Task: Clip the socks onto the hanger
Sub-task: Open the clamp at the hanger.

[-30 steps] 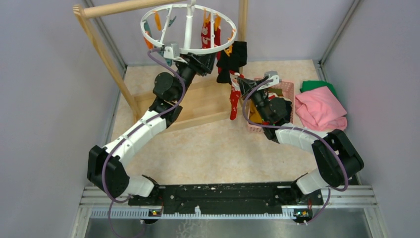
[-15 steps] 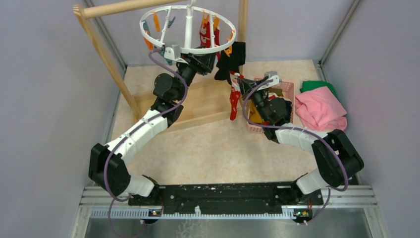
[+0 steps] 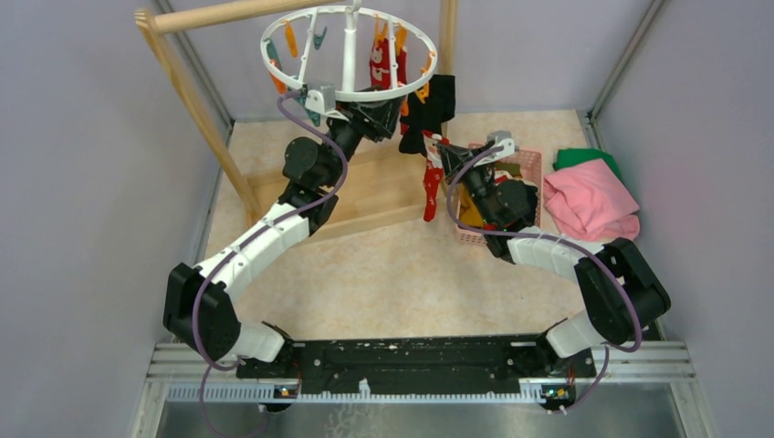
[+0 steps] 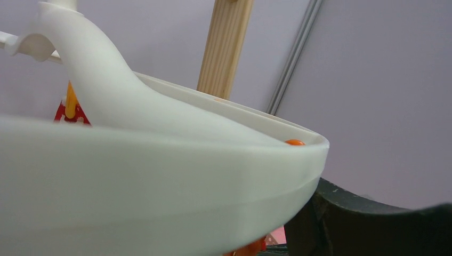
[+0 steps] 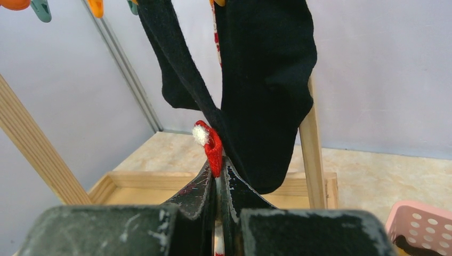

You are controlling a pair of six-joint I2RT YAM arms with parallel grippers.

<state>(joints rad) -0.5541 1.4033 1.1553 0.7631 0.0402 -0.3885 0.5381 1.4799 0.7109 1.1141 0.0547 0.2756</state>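
Rocked slightly since a moment ago, the round white plastic hanger [image 3: 349,59] hangs top centre, your left claw [image 3: 381,105] at its near rim; whether it grips, you can't tell. Your right claw [image 5: 218,176], centre frame, is clamped on the red white-patterned sock [image 5: 213,152].

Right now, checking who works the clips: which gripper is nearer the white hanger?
Left. The left gripper is at the front rim of the hanger, just beneath it; the right gripper is lower and off to its right, shut on a red sock.
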